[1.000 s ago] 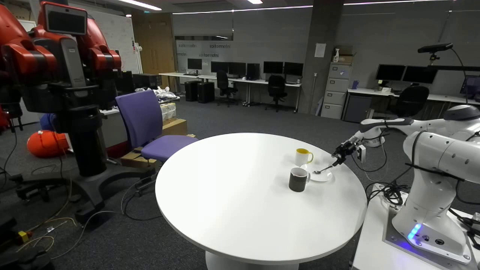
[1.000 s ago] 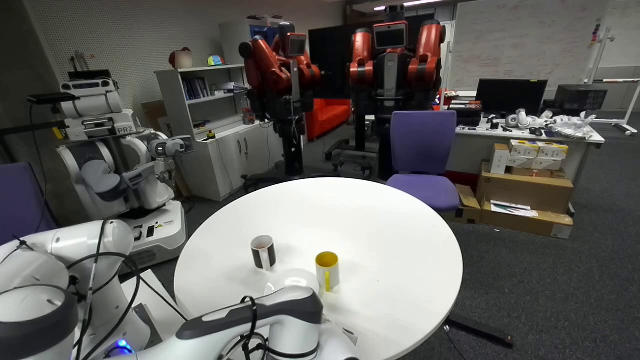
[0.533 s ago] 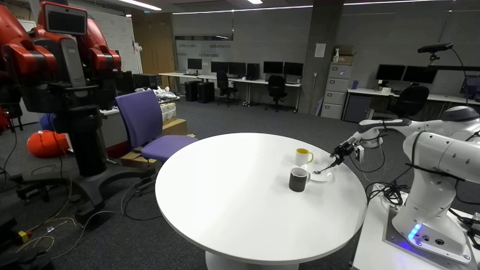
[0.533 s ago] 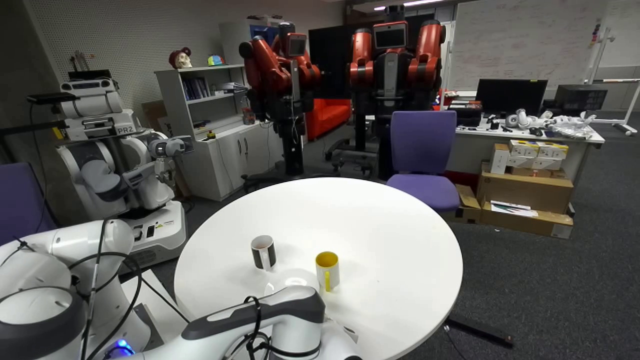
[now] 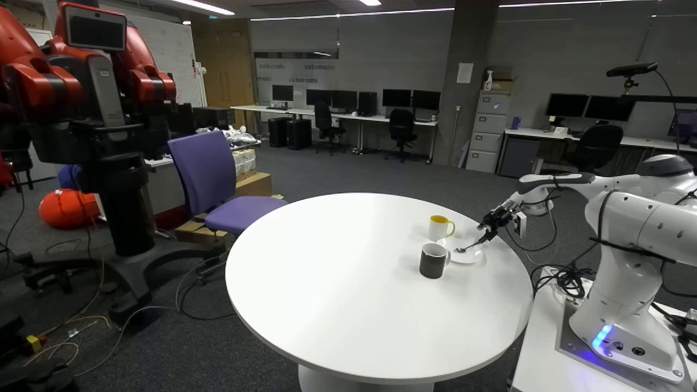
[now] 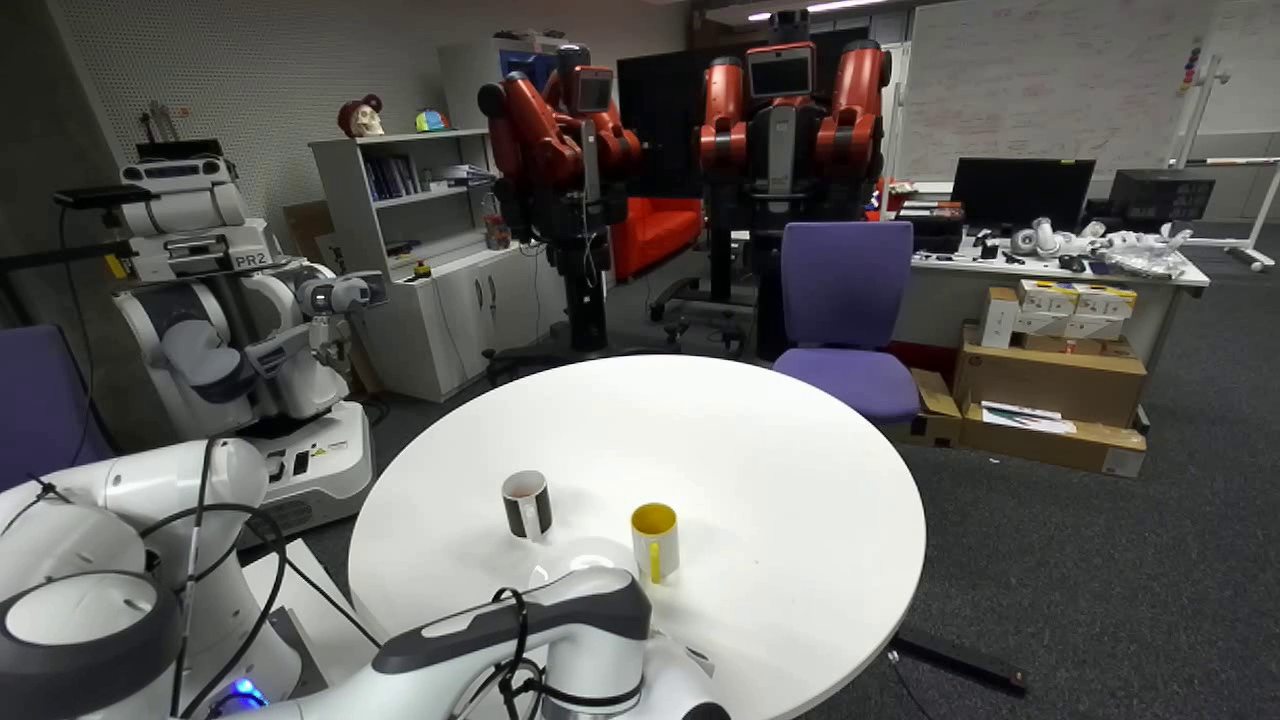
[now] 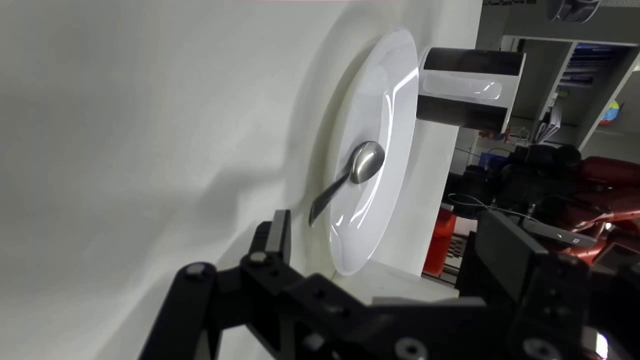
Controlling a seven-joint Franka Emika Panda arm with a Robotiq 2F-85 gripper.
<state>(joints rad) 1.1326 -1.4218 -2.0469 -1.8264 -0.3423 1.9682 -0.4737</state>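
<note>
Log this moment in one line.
jaws: open, empty | nearest: metal spoon on white plate | beside plate: black-and-white mug, yellow-handled mug

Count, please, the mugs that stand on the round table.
2. In an exterior view, the black-and-white mug stands in front, the yellow-handled mug behind it, both close to the white plate. None seems hidden.

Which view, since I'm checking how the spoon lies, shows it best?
The wrist view: the spoon appears large and unblocked, its bowl on the plate, its handle reaching past the rim. In an exterior view the spoon is tiny; in an exterior view, with the arm in front, none is seen.
</note>
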